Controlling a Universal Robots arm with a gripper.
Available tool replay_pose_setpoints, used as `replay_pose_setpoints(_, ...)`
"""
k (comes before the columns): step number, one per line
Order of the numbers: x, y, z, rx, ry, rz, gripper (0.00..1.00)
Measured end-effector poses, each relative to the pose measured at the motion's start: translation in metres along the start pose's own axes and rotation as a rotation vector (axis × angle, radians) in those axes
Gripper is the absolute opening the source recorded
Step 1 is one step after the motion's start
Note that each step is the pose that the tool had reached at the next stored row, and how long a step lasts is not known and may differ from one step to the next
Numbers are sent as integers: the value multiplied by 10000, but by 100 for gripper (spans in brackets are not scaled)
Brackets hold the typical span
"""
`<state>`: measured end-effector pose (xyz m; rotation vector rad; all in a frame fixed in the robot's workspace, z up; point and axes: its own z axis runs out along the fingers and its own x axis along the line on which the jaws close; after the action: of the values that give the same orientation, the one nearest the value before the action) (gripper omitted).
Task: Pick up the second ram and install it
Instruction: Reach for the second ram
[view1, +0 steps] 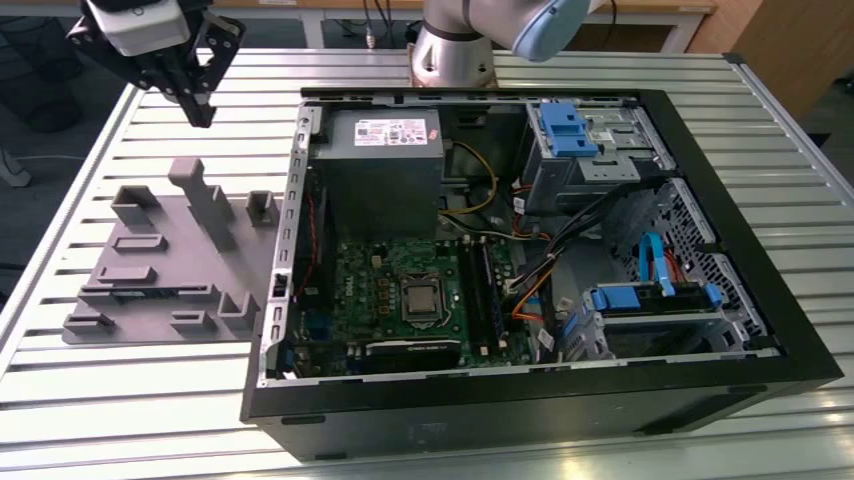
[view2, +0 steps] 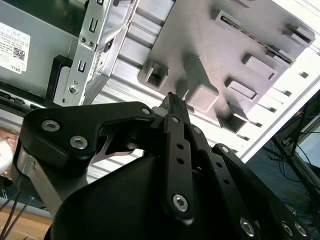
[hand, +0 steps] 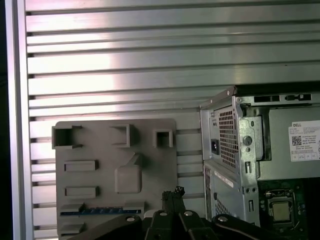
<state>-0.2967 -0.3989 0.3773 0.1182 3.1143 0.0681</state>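
While claw (view1: 202, 116) hovers, second ram (hand: 95, 211) points toward case (hand: 227, 145).

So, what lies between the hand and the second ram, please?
In the exterior view, the tray's upright blocks stand between the hand and the second ram.

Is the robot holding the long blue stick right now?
No, the second ram lies in the grey tray, apart from the empty gripper.
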Motion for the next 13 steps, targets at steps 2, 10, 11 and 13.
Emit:
replay_pose_setpoints(2, 11, -1, 1, 0, 0, 0, 11)
replay_pose_setpoints(10, 53, -4, 2, 0, 0, 0, 11)
replay_pose_setpoints(11, 59, -5, 2, 0, 0, 0, 11)
replay_pose_setpoints(13, 70, -6, 3, 0, 0, 0, 11)
